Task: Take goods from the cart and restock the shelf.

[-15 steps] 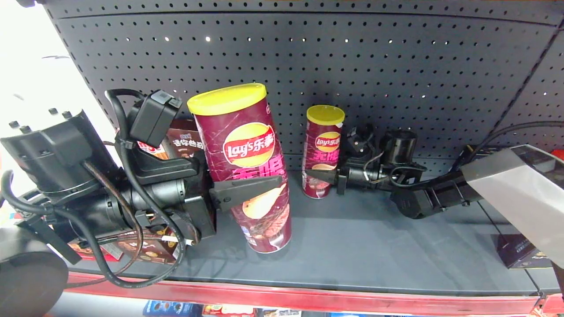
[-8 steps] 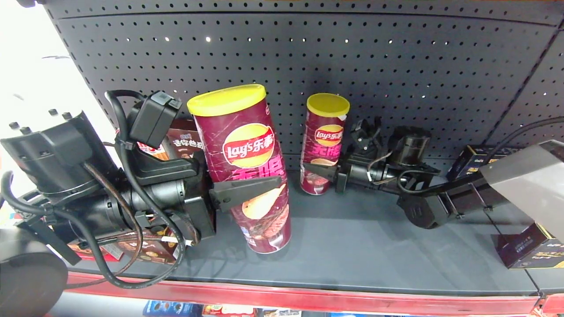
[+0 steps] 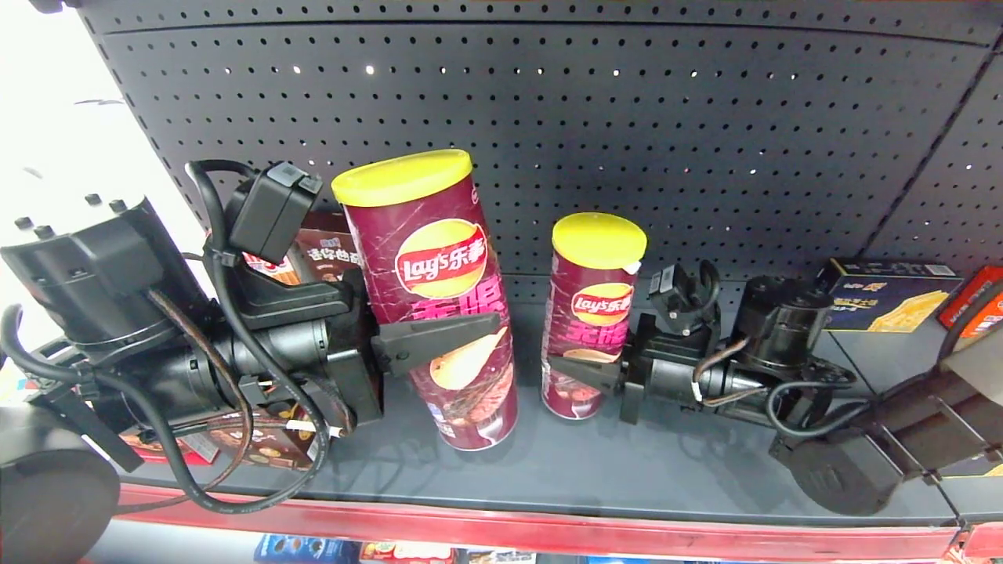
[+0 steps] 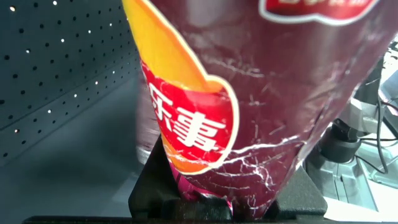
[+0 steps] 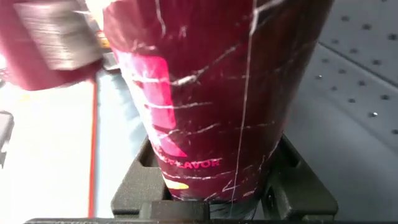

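The left fingers [image 3: 439,335] gripped the big can [image 3: 427,258], the right fingers [image 3: 584,370] the small can [image 3: 595,305] at its 3 o'clock; both were held up off the shelf [image 3: 627,470], unreleased.

Large can [image 3: 439,266] and small can [image 3: 594,313] bear a round logo and pink characters.

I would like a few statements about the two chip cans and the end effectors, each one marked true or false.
1. The left end effector is shut on the large can. True.
2. The small can has a red lid. False: the lid is yellow.
3. The right end effector is open and empty. False: it is shut on the small can.
4. The small can is on the robot's right of the large can. True.
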Controlling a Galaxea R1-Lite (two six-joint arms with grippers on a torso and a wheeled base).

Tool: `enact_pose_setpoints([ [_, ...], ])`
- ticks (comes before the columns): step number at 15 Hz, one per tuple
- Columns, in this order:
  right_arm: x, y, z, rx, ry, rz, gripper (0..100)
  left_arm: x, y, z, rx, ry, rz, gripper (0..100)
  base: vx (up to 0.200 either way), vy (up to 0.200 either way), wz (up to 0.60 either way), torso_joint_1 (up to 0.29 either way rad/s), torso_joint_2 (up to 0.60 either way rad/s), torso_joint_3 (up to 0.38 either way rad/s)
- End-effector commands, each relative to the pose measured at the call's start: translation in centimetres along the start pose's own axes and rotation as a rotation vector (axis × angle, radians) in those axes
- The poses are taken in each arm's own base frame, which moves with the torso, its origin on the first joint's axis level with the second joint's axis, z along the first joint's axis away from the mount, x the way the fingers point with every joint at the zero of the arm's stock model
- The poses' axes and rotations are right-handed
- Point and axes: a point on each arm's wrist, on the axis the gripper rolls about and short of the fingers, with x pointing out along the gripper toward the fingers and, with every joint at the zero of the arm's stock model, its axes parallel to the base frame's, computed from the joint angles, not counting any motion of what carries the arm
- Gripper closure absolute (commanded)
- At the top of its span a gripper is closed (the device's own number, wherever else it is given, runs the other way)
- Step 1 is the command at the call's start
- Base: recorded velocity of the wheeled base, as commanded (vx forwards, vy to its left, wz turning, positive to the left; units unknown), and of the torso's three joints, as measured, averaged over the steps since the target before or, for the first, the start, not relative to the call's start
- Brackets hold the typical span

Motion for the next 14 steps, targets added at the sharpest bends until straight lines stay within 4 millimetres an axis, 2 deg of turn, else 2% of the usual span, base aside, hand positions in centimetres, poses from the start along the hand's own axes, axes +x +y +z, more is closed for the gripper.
enact_pose_setpoints([
  [1,-1.4,2.4,0.1,-0.001,0.0,0.011,100,0.0,0.0,0.1,0.001,-0.001,0.0,100,0.0,0.0,0.0,0.0,0.0,0.0],
  [5,-2.1,2.9,-2.1,0.003,0.007,-0.019,100,0.0,0.0,0.0,0.0,0.0,0.0,100,0.0,0.0,0.0,0.0,0.0,0.0],
  [9,-2.0,2.6,-3.3,0.021,0.036,-0.043,100,0.0,0.0,0.0,0.0,0.0,0.0,100,0.0,0.0,0.0,0.0,0.0,0.0],
  [14,-2.9,1.7,-3.2,0.012,0.028,-0.076,100,0.0,0.0,0.0,0.0,0.0,0.001,100,0.0,0.0,0.0,0.0,0.0,0.0],
])
